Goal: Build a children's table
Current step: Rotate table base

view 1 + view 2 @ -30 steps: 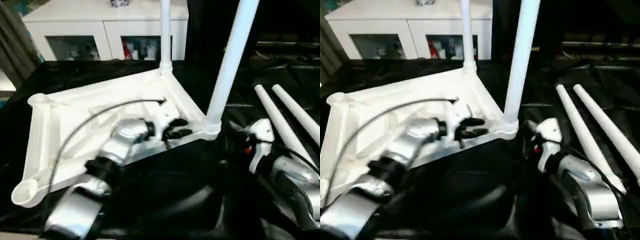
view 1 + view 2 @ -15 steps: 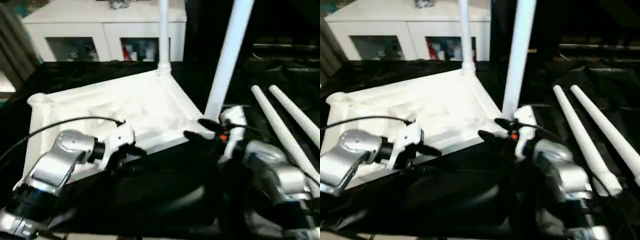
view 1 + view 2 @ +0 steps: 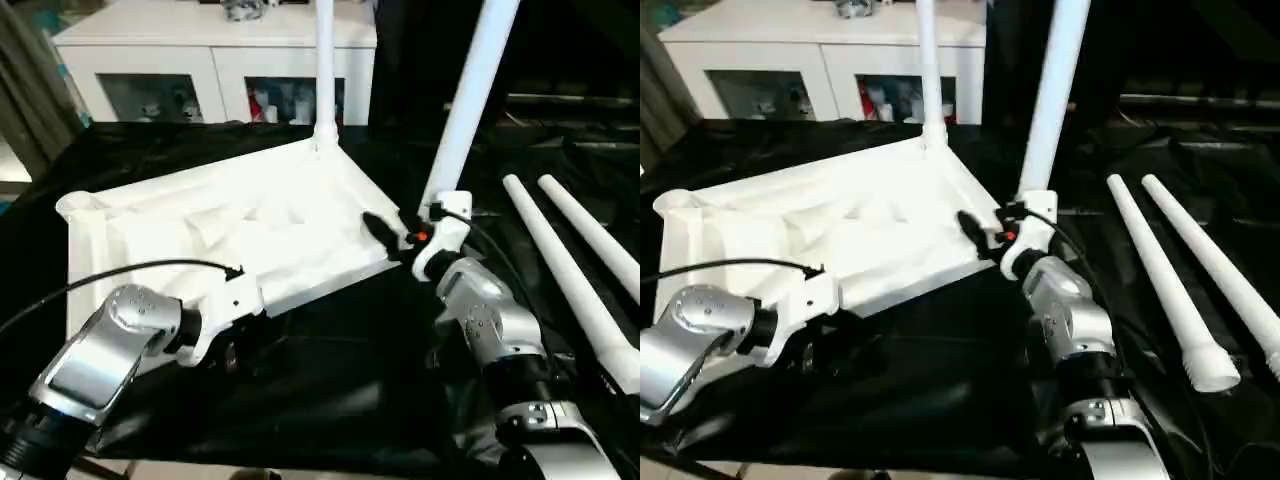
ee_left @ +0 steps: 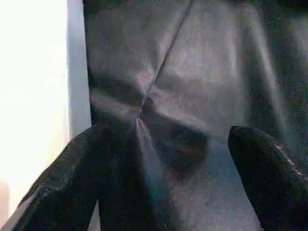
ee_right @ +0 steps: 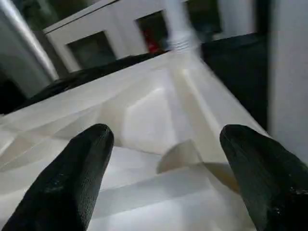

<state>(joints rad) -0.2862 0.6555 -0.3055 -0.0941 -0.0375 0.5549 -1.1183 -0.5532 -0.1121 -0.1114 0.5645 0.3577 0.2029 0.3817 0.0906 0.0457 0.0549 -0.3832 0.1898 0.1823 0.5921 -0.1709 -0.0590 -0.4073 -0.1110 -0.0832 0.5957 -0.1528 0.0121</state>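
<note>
Both arms have changed places since a second ago: the left gripper [image 4: 163, 168], which lay on the ribbed underside of the tabletop [image 3: 240, 215] near its near right corner, has pulled back off the plastic and now sits over the black cloth [image 3: 330, 380] just in front of the tabletop's near edge. Its fingers [image 4: 262, 168], then close together, now stand wide apart with nothing between them but cloth. The right gripper [image 5: 168, 159], which was low beside the loose legs, has come up to the near right corner socket, next to the foot of the nearer standing leg [image 3: 465, 100].

A black-draped work table carries everything. Behind it stands a white cabinet [image 3: 215, 60] with glass-fronted compartments holding small coloured items too blurred to tell.

The tabletop lies upside down on the cloth, ribs up. Two white tapered legs stand upright in its sockets: the nearer one at the right corner and a second standing leg [image 3: 325, 65] at the far corner. Two loose legs [image 3: 575, 270] lie side by side on the cloth to the right, well apart from the tabletop.

The right gripper's black fingers [image 5: 72, 178] are spread wide over the tabletop's ribbed surface, holding nothing; whether they touch the plastic cannot be told.
</note>
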